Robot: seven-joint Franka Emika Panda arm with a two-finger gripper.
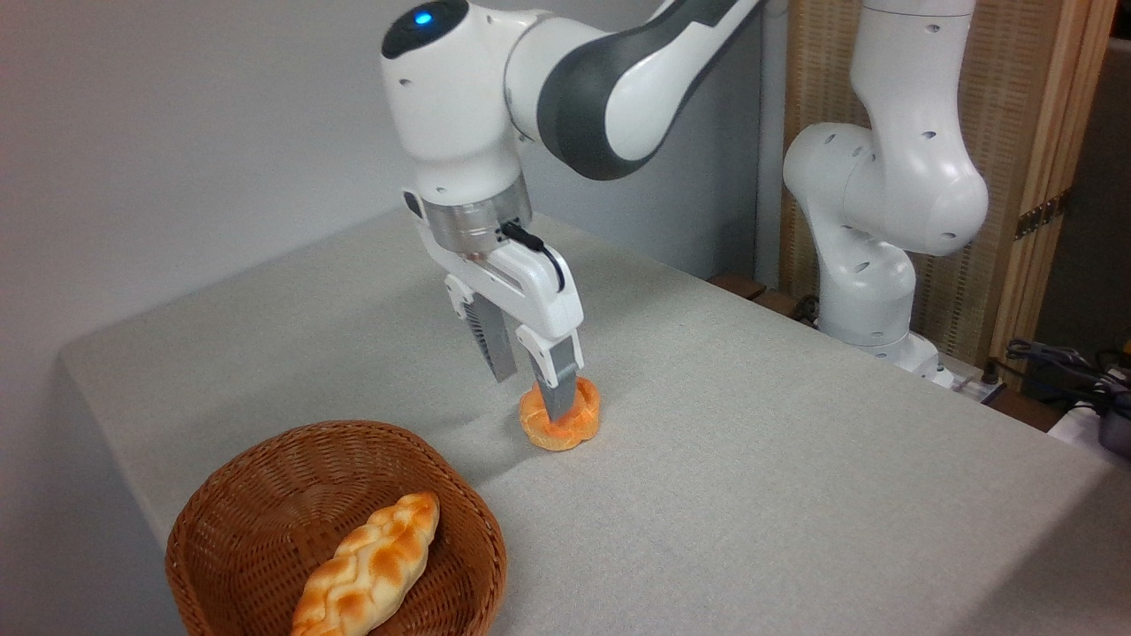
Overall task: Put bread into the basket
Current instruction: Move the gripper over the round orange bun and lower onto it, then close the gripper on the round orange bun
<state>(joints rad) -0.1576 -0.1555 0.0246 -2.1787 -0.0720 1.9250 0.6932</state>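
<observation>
The white robot arm (565,79) bends down over the grey cloth-covered table (795,459), its two-finger gripper (528,384) pointing downward, fingers spread apart above the small orange knotted bun (570,422) lying right of the round brown wicker basket (256,495), which holds a braided golden loaf (371,565).

- Looked all over, no readable text, brand, number or label anywhere.
- Arm (618,79) shell is plain white and grey, nothing printed that I can make out.
- Basket (265,495), bread (565,422) and worktop (795,495) carry no writing either.
</observation>
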